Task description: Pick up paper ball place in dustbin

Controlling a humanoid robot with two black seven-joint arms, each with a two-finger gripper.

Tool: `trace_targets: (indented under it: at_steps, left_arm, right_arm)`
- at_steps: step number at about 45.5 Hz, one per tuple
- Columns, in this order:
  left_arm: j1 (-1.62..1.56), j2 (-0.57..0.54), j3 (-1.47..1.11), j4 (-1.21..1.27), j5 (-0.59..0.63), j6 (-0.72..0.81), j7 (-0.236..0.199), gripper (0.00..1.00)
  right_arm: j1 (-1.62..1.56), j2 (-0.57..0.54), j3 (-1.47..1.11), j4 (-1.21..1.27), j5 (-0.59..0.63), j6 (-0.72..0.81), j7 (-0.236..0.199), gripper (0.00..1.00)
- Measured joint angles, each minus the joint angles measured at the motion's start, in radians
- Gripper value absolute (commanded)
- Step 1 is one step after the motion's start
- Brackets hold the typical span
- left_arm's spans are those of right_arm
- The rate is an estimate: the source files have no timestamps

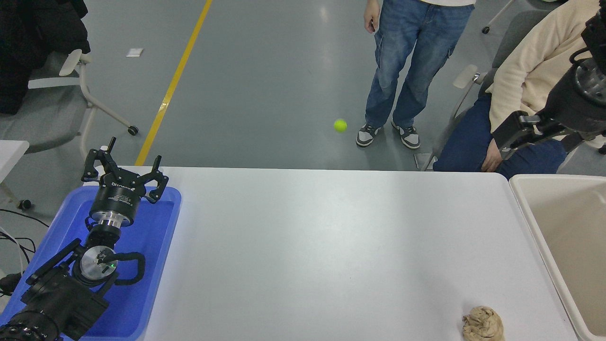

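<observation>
The right gripper [507, 142] hung high at the picture's right edge, above the far right corner of the surface and in front of a seated person [530, 80]; whether its fingers were apart or together could not be told. The left gripper [124, 171] stood parked at the lower left over the one blue tray [163, 222], its fingers spread wide with nothing between them. One paper ball [482, 324] lay on the white surface [322, 246] near its front right corner, close to the one dustbin [528, 208] at the right edge but outside it. Beyond the surface, one tennis ball [340, 125] was seen on the grey floor beside a second, standing person [407, 57].
</observation>
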Motion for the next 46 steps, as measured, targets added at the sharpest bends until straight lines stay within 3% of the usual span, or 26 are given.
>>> trace_targets:
  at_steps: [46]
  left_arm:
    - [0.000,0.000,0.001,0.000,0.000,-0.002,0.001,1.00]
  right_arm:
    - [0.013,-0.002,0.000,-0.001,0.000,0.000,0.000,1.00]
